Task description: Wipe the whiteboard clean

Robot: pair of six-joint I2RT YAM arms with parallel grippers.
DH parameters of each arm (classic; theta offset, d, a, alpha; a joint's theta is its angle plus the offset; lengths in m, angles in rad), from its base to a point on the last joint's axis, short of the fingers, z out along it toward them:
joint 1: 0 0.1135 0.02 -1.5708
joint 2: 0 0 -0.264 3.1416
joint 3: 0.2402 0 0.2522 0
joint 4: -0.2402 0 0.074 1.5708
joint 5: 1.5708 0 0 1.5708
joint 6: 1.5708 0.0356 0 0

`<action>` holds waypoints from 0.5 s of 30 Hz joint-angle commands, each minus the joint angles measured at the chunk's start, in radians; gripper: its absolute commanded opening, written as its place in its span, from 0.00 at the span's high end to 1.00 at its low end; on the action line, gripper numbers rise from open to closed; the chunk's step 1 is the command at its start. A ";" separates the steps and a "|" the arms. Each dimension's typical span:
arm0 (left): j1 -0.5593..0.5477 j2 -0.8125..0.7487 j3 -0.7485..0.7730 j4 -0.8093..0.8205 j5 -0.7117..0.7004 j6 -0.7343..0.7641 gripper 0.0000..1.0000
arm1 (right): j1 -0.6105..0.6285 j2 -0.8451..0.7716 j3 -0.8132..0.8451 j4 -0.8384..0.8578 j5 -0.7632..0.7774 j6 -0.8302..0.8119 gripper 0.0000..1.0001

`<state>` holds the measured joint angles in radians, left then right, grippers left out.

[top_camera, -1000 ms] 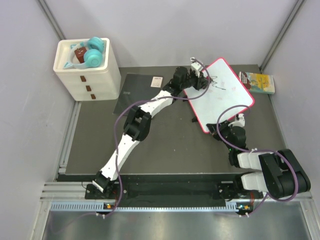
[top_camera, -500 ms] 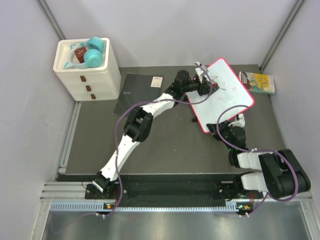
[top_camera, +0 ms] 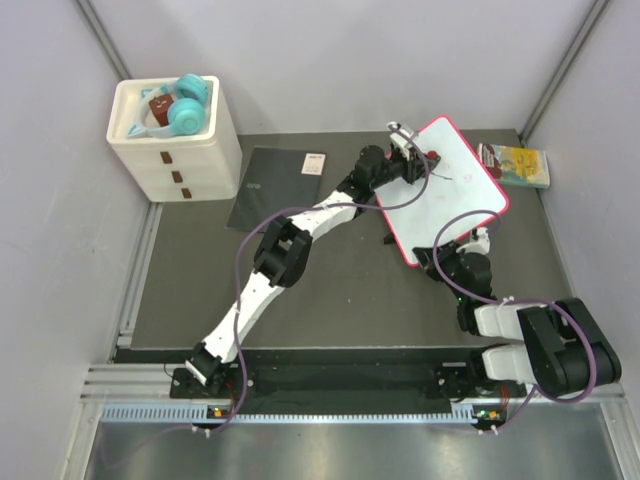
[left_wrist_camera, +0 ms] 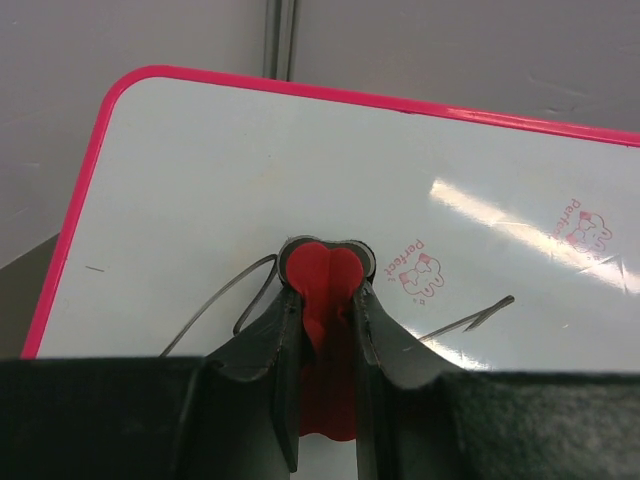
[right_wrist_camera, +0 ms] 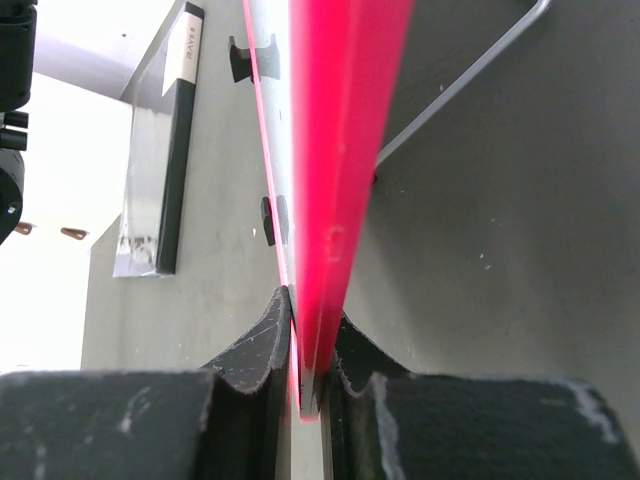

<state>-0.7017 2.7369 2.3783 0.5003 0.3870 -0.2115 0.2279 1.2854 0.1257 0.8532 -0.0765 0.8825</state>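
The whiteboard (top_camera: pixel 445 190), white with a pink-red frame, lies tilted at the right of the dark mat. It fills the left wrist view (left_wrist_camera: pixel 300 170), with thin dark scribble lines (left_wrist_camera: pixel 215 300) on it. My left gripper (top_camera: pixel 415 160) is shut on a small red heart-shaped eraser (left_wrist_camera: pixel 325 275) pressed flat on the board's far-left part. My right gripper (top_camera: pixel 455 250) is shut on the board's near edge; the right wrist view shows its pink frame (right_wrist_camera: pixel 340 150) edge-on between my fingers.
A flat black notebook (top_camera: pixel 275 185) lies on the mat left of the board. A white drawer unit (top_camera: pixel 175 135) with teal headphones on top stands at the back left. A small yellow-green book (top_camera: pixel 518 165) lies at the back right by the wall.
My left gripper has slid the red eraser to the right and a little farther back across the board's far part. The right gripper and the board have not moved.
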 commanded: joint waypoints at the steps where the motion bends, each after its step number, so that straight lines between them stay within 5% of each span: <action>1: -0.048 0.003 -0.011 0.056 0.151 -0.023 1.00 | 0.047 0.051 -0.028 -0.230 -0.098 -0.116 1.00; 9: -0.145 -0.022 0.036 0.155 0.250 0.000 1.00 | 0.054 0.063 -0.024 -0.221 -0.098 -0.117 1.00; 15: -0.163 0.027 0.087 0.135 -0.015 0.063 1.00 | 0.056 0.061 -0.024 -0.227 -0.095 -0.119 1.00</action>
<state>-0.8345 2.7380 2.4088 0.6563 0.5129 -0.1921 0.2295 1.3067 0.1253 0.8749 -0.0738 0.8825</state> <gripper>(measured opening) 0.244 0.083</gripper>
